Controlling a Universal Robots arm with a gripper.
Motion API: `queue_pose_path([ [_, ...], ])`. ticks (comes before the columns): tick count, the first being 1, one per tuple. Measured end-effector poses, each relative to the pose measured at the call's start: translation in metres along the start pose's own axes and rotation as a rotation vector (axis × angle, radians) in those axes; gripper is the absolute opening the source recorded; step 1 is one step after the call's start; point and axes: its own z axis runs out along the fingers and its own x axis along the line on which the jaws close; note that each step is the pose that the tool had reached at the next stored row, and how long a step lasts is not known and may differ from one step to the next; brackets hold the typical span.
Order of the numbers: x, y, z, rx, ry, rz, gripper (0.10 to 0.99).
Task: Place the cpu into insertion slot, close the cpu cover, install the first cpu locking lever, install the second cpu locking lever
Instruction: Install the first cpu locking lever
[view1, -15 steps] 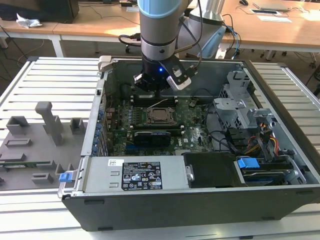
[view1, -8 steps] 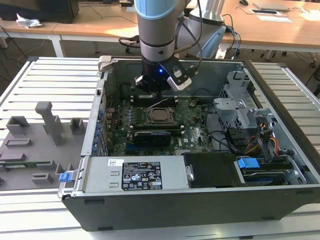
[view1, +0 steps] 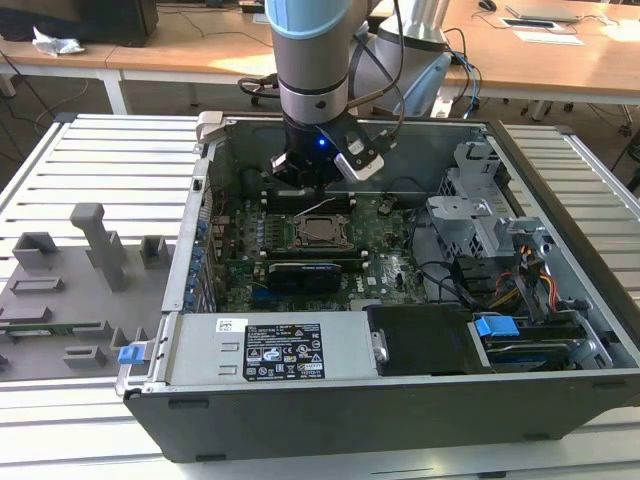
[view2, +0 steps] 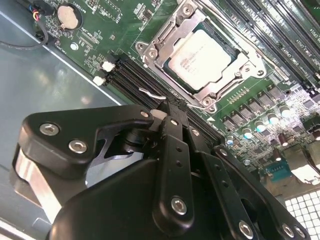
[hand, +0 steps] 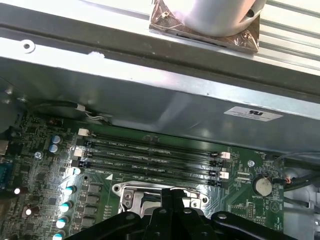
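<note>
Hovering over the memory slots (hand: 150, 155), gripper (view2: 166, 107) pinched together on nothing, just beside the insertion slot (view2: 148, 54) with the cpu (view2: 200, 52) seated inside, cpu cover (view2: 226, 80) flat around its edges.

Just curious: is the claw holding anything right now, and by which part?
Nothing visibly held: the gripper is shut, tips next to a thin wire lever, while the cpu lies in the insertion slot.
</note>
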Motion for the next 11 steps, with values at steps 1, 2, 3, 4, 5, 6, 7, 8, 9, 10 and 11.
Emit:
queue_pose_path([
  [1, 0.0, -0.0001, 0.0003, 0.001, -0.0052, -0.001, 0.106],
  [2, 0.0002, -0.0003, 0.0011, 0.002, -0.0115, -0.001, 0.106],
  [3, 0.0002, -0.0003, 0.0016, 0.003, -0.0134, -0.001, 0.106],
  [4, 0.0002, 0.0, 0.002, 0.003, -0.0146, 0.0, 0.106],
  [5, 0.0002, 0.001, 0.0029, 0.003, -0.016, 0.0, 0.106],
  [6, 0.0001, 0.0021, 0.0039, 0.003, -0.017, 0.001, 0.106],
  [7, 0.0001, 0.0028, 0.0048, 0.004, -0.0174, 0.002, 0.106],
  [8, 0.0002, 0.0033, 0.0056, 0.005, -0.0176, 0.004, 0.106],
  [9, 0.0002, 0.0036, 0.0065, 0.007, -0.0181, 0.007, 0.106],
  [10, 0.0003, 0.0039, 0.0076, 0.008, -0.0186, 0.009, 0.106],
  [11, 0.0004, 0.0043, 0.0085, 0.009, -0.0191, 0.012, 0.106],
])
